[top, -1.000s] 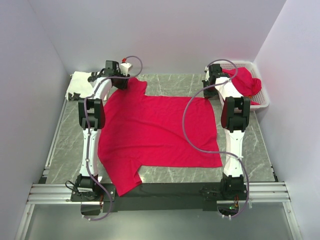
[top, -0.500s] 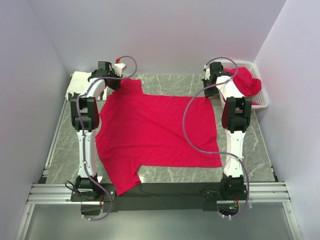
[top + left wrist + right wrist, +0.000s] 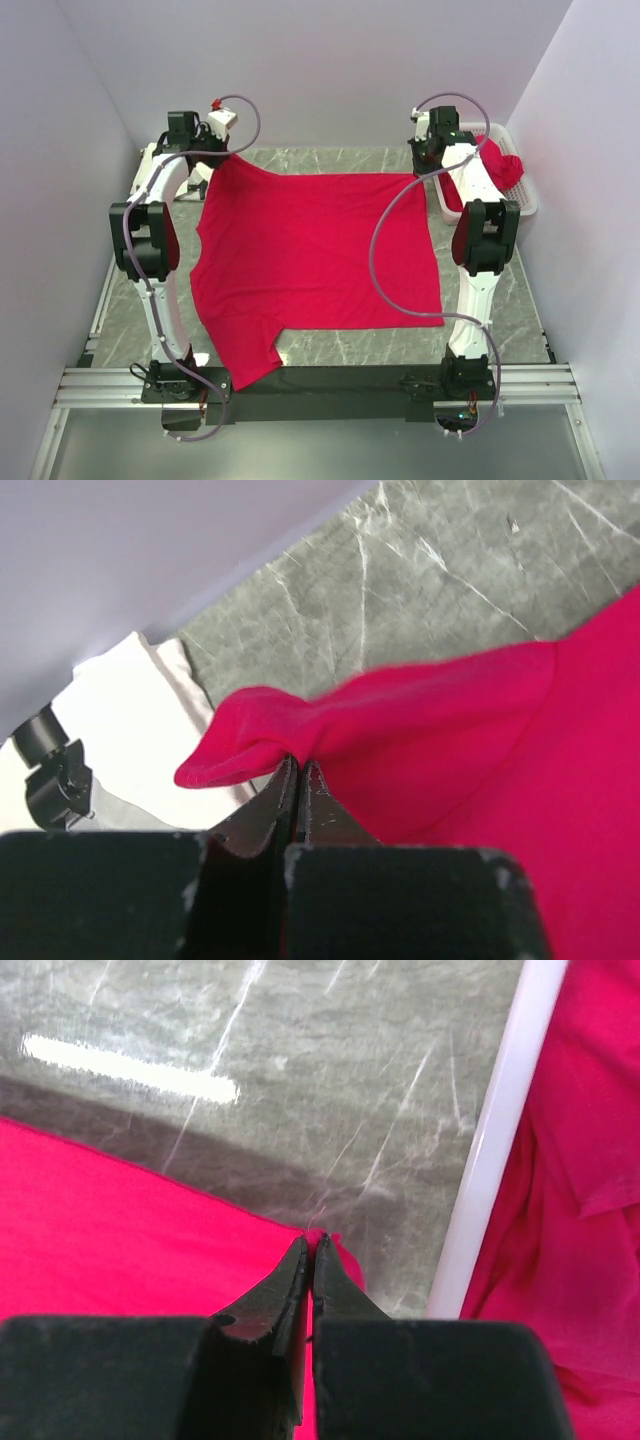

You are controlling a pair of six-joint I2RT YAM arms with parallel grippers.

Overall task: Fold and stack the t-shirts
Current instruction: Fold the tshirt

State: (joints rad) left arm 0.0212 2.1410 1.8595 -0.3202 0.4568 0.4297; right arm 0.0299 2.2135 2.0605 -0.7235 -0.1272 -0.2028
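Observation:
A red t-shirt (image 3: pixel 310 255) lies spread over the grey marble table (image 3: pixel 500 300). My left gripper (image 3: pixel 212 160) is shut on its far left corner, a bunched fold of red cloth (image 3: pixel 300 730) pinched at the fingertips. My right gripper (image 3: pixel 425 172) is shut on its far right corner (image 3: pixel 325 1245). Both corners are held near the table's back edge with the far edge stretched straight between them. A white t-shirt (image 3: pixel 130 720) lies at the far left, mostly hidden behind my left arm in the top view. More red t-shirts (image 3: pixel 500 165) sit in the basket.
A white lattice basket (image 3: pixel 528 195) stands at the far right; its white rim (image 3: pixel 495 1150) is just right of my right gripper. Pale walls enclose the table on three sides. A metal rail (image 3: pixel 320 385) runs along the near edge.
Both grippers have lifted the far corners of the red t-shirt. The left arm moved a little left, and the shirt's far edge now lies straight.

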